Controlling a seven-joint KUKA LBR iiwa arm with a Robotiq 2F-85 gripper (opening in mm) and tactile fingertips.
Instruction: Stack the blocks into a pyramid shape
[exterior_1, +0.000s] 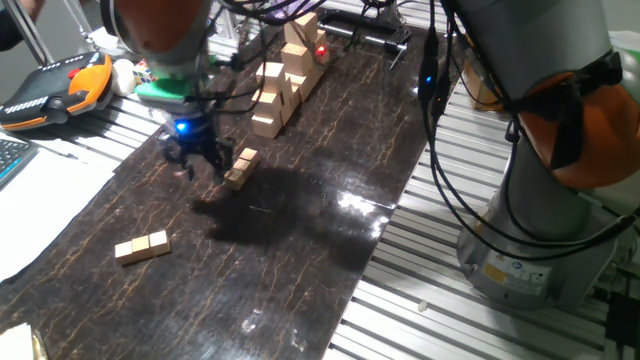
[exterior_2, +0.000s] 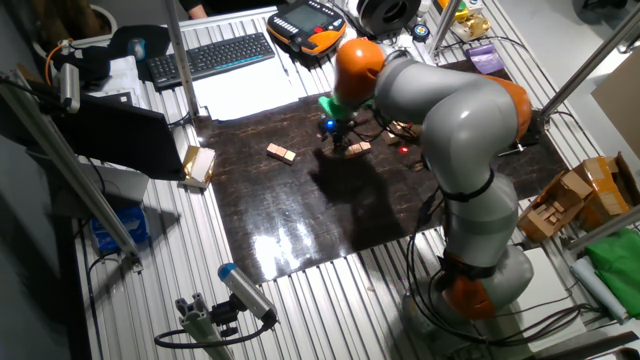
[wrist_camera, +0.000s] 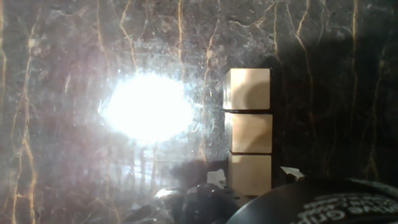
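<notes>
The arm (exterior_2: 440, 130) is seen bent over from the right. The gripper (exterior_1: 197, 157) is held low in the upper left, fingers pointed downward and part open.

Robotics lab; aluminium-profile table (exterior_2: 300, 290); keyboard (exterior_2: 212, 56)

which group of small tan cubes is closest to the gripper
The row of three cubes right beside the gripper; the other row of three cubes lies apart, nearer the table's front edge.

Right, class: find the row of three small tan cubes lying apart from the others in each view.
One fixed view: row of three cubes, lower left on the dark mat.
Other fixed view: upper centre, left of the claw.
Hand view: not in it; only the other row of three cubes.
Shared landmark: that row.
</notes>
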